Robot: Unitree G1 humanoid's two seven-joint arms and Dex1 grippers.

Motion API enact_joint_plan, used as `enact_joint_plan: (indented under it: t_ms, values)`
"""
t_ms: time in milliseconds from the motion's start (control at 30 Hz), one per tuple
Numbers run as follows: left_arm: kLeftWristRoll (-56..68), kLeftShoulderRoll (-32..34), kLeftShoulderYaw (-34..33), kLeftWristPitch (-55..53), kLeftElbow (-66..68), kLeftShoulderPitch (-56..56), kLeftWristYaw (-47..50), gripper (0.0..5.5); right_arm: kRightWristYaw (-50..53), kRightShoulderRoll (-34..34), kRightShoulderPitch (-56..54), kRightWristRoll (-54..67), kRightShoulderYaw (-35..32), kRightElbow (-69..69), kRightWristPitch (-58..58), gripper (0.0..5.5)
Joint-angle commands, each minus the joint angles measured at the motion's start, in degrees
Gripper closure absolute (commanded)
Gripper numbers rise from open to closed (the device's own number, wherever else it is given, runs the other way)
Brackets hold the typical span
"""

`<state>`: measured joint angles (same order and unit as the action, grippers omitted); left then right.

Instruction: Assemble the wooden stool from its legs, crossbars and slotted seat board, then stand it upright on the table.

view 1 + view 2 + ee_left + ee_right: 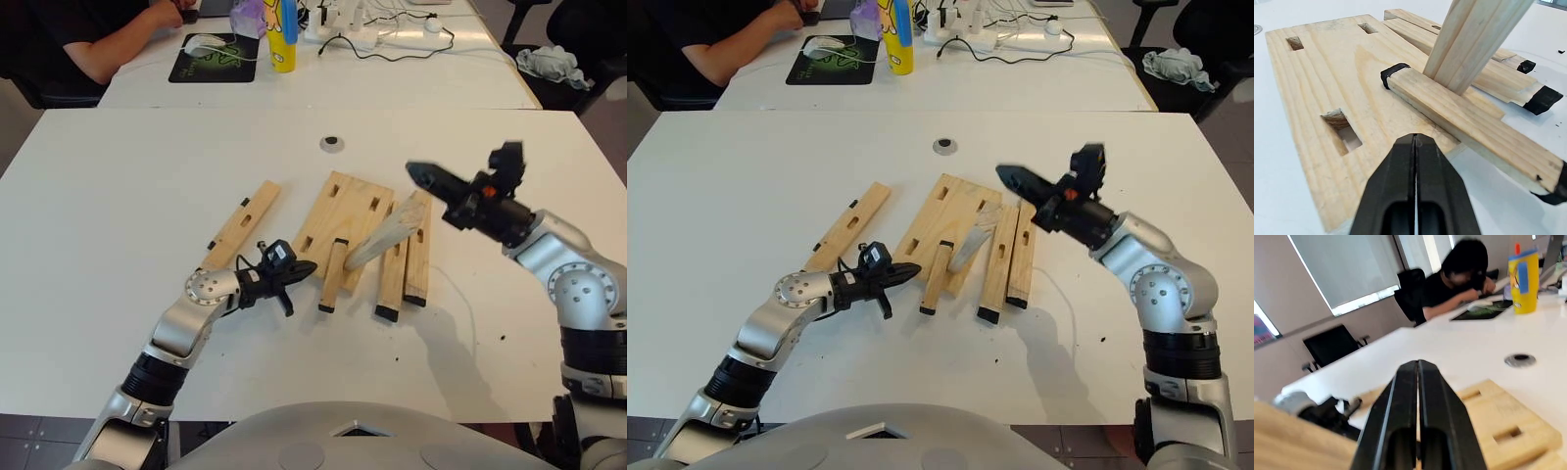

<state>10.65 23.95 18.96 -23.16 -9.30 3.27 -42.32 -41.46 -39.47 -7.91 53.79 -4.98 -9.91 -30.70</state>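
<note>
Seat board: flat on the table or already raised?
Flat. The slotted seat board lies on the table, its visible slots facing up and empty; one crossbar lies across its near edge.

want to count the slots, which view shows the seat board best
The left wrist view: the seat board lies close up, three slots clear, a crossbar lying across it. The eye views show the whole board from farther off, partly under wooden pieces. The right wrist view catches one corner with two slots.

White table (118,196), second desk (392,83) behind, black office chair (1334,347), bright shaded window (1347,269)
</note>
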Motion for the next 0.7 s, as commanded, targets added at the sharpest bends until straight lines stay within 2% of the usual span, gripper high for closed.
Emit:
enact_joint_plan:
  t_ms: [33,133,400,700]
  values:
    - [-1.1,2.2,-0.3,-2.1,1.0,-0.8,-0.3,5.5,-7.0,-7.1,5.5,-13.5,4.2,1.4,4.6,5.46]
    - [-0.6,2.6,-1.4,-2.3,0.7,-0.7,-0.2,5.5,-11.4,-9.1,7.6,-17.7,5.2,1.7,5.7,5.46]
    - [-0.4,2.7,-2.8,-2.3,0.8,-0.6,0.1,5.5,-21.8,-12.3,11.6,-17.5,9.9,-7.1,-1.2,5.46]
    - [0.2,3.8,-4.7,-3.0,0.4,0.3,-0.9,5.5,-11.8,-3.2,13.0,-24.8,16.4,-10.2,-2.1,5.46]
